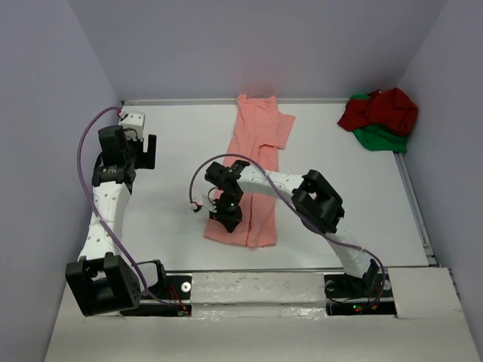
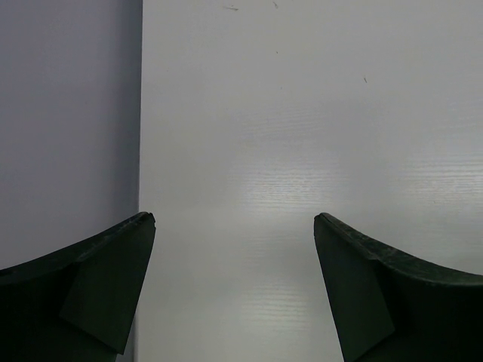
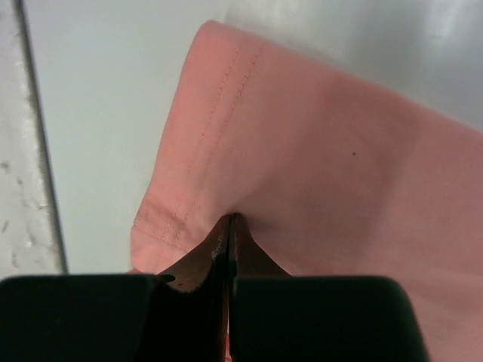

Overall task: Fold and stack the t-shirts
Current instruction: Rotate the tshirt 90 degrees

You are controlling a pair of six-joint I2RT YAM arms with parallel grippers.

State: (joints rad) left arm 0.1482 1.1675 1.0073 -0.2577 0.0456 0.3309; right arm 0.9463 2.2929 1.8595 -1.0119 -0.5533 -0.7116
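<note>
Pink shirt (image 1: 255, 162) laid mid-worktop (image 1: 173, 219), seemingly folded lengthwise already; near hem is pinched tight by right hand (image 3: 230, 226). Left hand (image 1: 147, 151) held wide, gripping nothing. Red shirt (image 1: 381, 109) and green shirt (image 1: 381, 138) heaped far right, unfolded. Nothing stacked.

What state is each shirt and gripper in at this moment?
salmon-pink t-shirt: lying flat, partly folded lengthwise, near edge pinched
dark red t-shirt: crumpled, top of heap
bright green t-shirt: crumpled, beneath it
left gripper: open, empty
right gripper: shut on salmon-pink t-shirt
</note>
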